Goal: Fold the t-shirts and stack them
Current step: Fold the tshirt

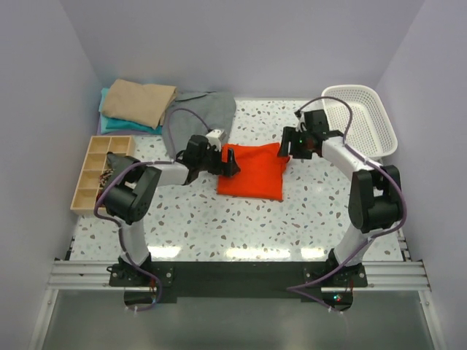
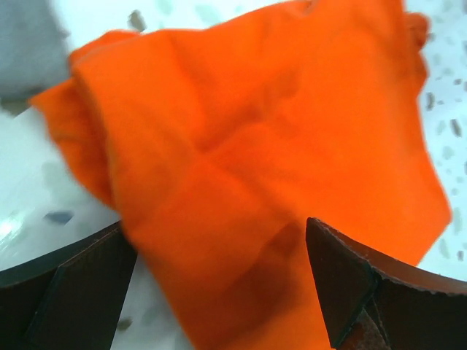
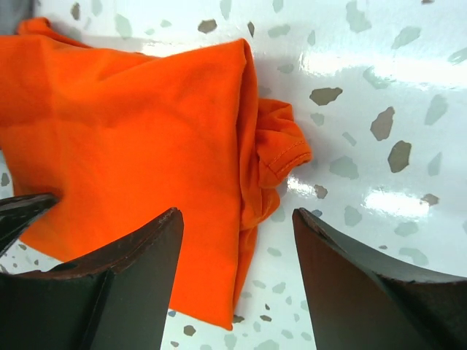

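**Listener:** What containers are on the table, and what is in them?

**Operator:** I see two from my overhead camera. A wooden compartment tray [image 1: 80,182] sits at the left edge of the speckled white table [image 1: 219,226]. One of its middle compartments holds small dark bits [image 1: 108,173] that I cannot make out. A white plastic mesh basket [image 1: 357,98] stands at the far right corner. No shirt lies in either one.

**Listener:** Where are the shirts?

**Operator:** The orange-red t-shirt [image 1: 252,171] [image 2: 255,160] [image 3: 131,146] lies folded in the middle of the table, between my two arms. A sleeve hem pokes out along one edge. The grey t-shirt [image 1: 201,109] lies at the back. Just left of it, a folded tan t-shirt [image 1: 139,100] rests on a folded teal t-shirt [image 1: 117,125].

**Listener:** And your grippers?

**Operator:** My left gripper [image 1: 232,164] [image 2: 219,255] is at the orange shirt's left edge. Its fingers are spread wide with cloth lying between them, not pinched. My right gripper [image 1: 286,149] [image 3: 237,240] is at the shirt's right edge, with its fingers also apart.
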Action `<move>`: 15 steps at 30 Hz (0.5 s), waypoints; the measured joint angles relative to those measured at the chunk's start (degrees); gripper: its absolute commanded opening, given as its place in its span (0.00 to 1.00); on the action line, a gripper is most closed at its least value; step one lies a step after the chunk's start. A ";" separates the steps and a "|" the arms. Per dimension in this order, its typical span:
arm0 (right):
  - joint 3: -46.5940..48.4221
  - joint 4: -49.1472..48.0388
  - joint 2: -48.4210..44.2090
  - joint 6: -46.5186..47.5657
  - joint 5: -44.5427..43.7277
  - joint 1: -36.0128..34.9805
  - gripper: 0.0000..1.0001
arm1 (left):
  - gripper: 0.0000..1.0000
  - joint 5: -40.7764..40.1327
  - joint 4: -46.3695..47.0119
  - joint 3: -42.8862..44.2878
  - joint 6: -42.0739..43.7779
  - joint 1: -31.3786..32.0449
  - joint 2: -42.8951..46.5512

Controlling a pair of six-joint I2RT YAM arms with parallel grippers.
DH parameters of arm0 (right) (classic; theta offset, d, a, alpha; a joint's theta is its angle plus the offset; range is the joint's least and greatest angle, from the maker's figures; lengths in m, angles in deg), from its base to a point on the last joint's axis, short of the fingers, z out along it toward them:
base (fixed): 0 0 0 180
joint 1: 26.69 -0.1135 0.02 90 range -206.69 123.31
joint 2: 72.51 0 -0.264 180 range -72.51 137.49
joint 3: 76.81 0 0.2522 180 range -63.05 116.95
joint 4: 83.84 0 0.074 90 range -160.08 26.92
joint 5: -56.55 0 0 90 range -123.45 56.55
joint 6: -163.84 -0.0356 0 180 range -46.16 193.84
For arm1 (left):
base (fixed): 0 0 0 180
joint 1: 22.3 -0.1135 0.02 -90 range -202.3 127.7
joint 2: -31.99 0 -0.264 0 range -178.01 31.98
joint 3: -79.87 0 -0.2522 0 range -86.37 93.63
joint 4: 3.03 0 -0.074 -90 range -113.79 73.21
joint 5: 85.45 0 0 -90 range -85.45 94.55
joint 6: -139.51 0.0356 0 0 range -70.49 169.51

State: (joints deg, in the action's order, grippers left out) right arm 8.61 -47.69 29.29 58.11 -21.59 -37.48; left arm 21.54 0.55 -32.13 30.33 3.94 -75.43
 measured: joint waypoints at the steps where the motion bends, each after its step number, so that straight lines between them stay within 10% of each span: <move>1: 0.00 0.24 -1.14 0.22 -0.15 0.04 0.66 | 1.00 1.77 1.68 0.61 -0.42 0.00 -1.20; 10: 0.02 2.16 -4.46 0.87 -0.37 0.35 0.67 | 0.97 21.75 15.50 12.11 -5.49 0.68 -16.44; 15: -0.13 3.50 -4.46 0.74 -1.62 0.35 0.67 | 0.58 28.30 24.65 13.29 -11.30 1.81 -21.35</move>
State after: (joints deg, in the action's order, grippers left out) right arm 8.48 -44.19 24.83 58.85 -23.21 -37.13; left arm 49.85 25.20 -18.84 19.03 5.76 -96.79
